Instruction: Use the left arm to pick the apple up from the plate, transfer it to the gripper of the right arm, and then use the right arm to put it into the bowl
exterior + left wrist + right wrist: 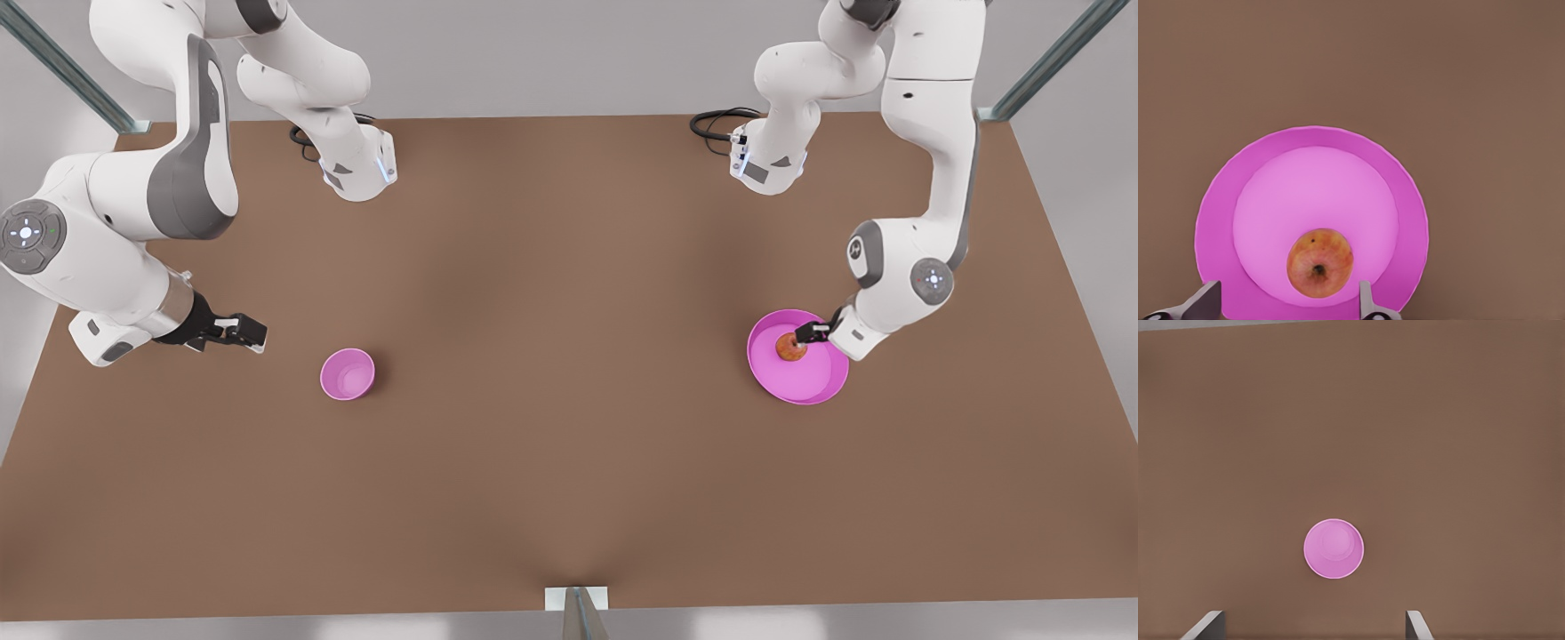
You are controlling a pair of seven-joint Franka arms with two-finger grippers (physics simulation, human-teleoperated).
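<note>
Magenta plate (805, 380) sits at the front view's right on the brown table (569, 462); the apple (789, 348) rests on it, stem cavity facing my left wrist camera. I read the left gripper (803, 337) as spread wide, fingers (1205, 301) flanking the apple, apparently clear of it. Right gripper (252, 332) waits at the front view's left, near the bowl (348, 374), likewise unclenched and empty.
</note>
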